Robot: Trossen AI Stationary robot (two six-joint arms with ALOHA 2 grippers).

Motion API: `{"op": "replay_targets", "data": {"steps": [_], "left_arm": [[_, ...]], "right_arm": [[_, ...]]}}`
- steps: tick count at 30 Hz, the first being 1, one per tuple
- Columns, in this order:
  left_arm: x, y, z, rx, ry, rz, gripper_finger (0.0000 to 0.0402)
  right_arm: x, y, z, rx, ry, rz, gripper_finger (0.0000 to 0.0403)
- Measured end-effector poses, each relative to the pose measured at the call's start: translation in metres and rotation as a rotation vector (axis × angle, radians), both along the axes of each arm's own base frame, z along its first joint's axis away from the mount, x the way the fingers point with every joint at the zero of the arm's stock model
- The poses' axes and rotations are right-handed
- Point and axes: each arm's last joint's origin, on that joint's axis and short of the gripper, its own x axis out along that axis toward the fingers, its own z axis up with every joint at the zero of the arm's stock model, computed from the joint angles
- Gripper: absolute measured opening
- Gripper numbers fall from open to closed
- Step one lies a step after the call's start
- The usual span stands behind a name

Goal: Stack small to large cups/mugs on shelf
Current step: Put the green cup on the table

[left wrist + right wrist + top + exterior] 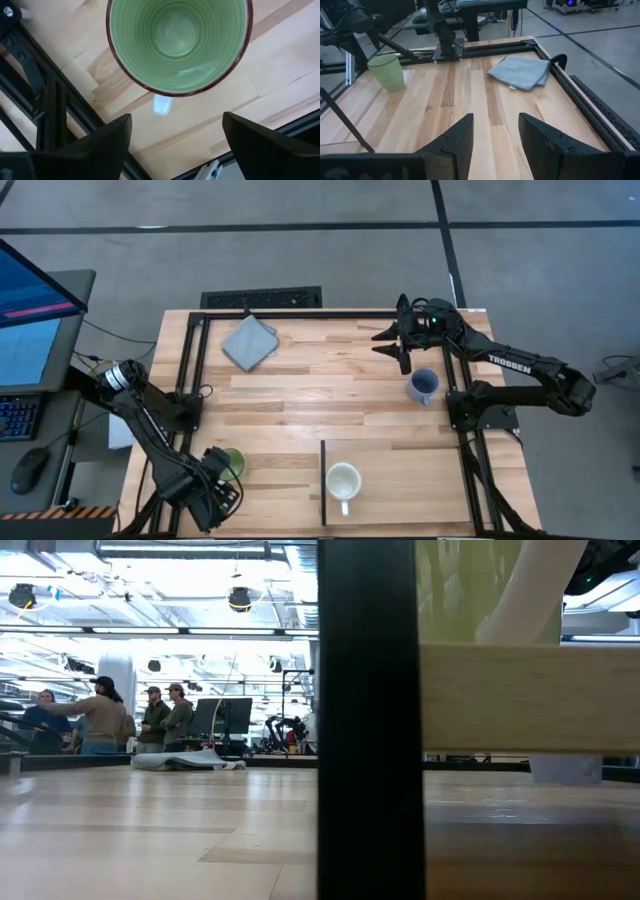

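The bright green mug [233, 463] [177, 45] stands upright on its base near the table's left near corner. My left gripper [175, 145] [220, 475] hovers open just above and beside it, touching nothing. The cream-white mug [343, 481] stands upright on the light-wood shelf panel [410, 480], whose dark strip [370, 720] blocks the middle of the low view. The blue-grey mug [423, 387] stands upright on the table near the right edge. My right gripper [495, 132] [395, 340] is open above the far right part of the table, holding nothing.
A grey folded cloth [248, 340] [520, 72] lies flat at the far side of the table. A black frame rail [190, 370] runs along the left edge and another along the right edge [465, 430]. Several people [105, 718] stand in the room beyond the table.
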Motion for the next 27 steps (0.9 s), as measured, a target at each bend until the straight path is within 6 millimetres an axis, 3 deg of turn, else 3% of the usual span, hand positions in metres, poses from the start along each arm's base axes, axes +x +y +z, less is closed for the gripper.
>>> {"op": "replay_targets", "data": {"steps": [27], "left_arm": [[-0.0034,0.0036,0.0003,0.036,0.033,-0.001,0.0304]], "right_arm": [[0.0000,0.0000,-0.0001,0.000,0.000,0.000,0.0178]]}}
